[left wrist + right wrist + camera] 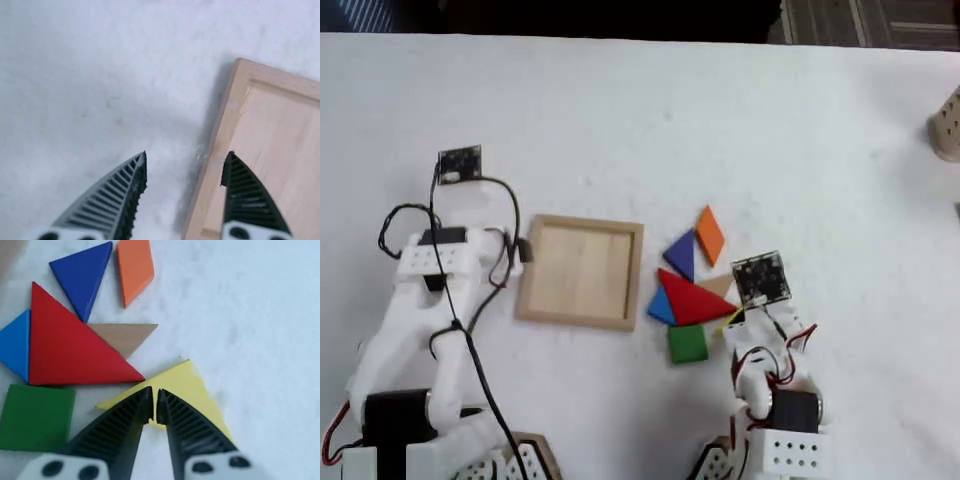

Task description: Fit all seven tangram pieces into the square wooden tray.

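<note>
— Where did the tray (585, 222) sit?
— Flat on the worktop (720, 120), with the left claw (187, 153) spread wide astride one edge.
— And the pieces (687, 343)?
— Clustered just beside it. The red triangle (65, 345) aimed its sharp corner at the yellow triangle (195, 390), which lay under the closed right claw (154, 392). The orange piece (134, 267) ran lengthwise toward the worktop's far edge.

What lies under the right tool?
A yellow triangle lies on the table under the right tool. The tool covers part of the triangle, so its whole outline cannot be seen.
</note>
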Controlling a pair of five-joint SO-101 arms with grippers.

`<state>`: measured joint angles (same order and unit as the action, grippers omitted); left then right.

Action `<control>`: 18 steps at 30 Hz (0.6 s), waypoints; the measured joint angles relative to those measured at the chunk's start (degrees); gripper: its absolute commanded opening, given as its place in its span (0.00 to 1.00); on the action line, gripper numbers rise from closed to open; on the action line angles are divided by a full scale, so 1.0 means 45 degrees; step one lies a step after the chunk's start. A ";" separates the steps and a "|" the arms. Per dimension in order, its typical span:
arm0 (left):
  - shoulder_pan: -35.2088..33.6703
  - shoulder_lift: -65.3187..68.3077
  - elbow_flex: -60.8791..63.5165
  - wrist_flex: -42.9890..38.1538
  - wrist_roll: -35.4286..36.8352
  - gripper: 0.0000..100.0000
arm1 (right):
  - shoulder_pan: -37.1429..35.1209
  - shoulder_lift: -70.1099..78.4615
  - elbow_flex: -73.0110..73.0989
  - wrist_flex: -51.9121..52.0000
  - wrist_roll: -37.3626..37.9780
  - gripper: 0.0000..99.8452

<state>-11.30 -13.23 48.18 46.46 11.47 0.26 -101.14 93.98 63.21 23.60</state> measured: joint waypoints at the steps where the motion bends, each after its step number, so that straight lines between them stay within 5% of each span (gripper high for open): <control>1: 0.0000 0.0000 0.0000 -0.0039 0.0000 0.25 | -0.0156 0.0000 -0.0195 0.0000 0.0020 0.02; 10: 0.0000 0.0000 0.0000 -0.0078 0.0000 0.25 | -0.1582 0.0254 -0.2403 0.0059 0.0039 0.02; 18: 0.0000 0.0000 0.0000 -0.0391 0.0000 0.25 | -0.2676 0.5548 -0.4161 -0.2149 -0.1114 0.02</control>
<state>-11.30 -13.23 48.18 44.70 11.47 -11.78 -76.18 75.25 53.54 18.59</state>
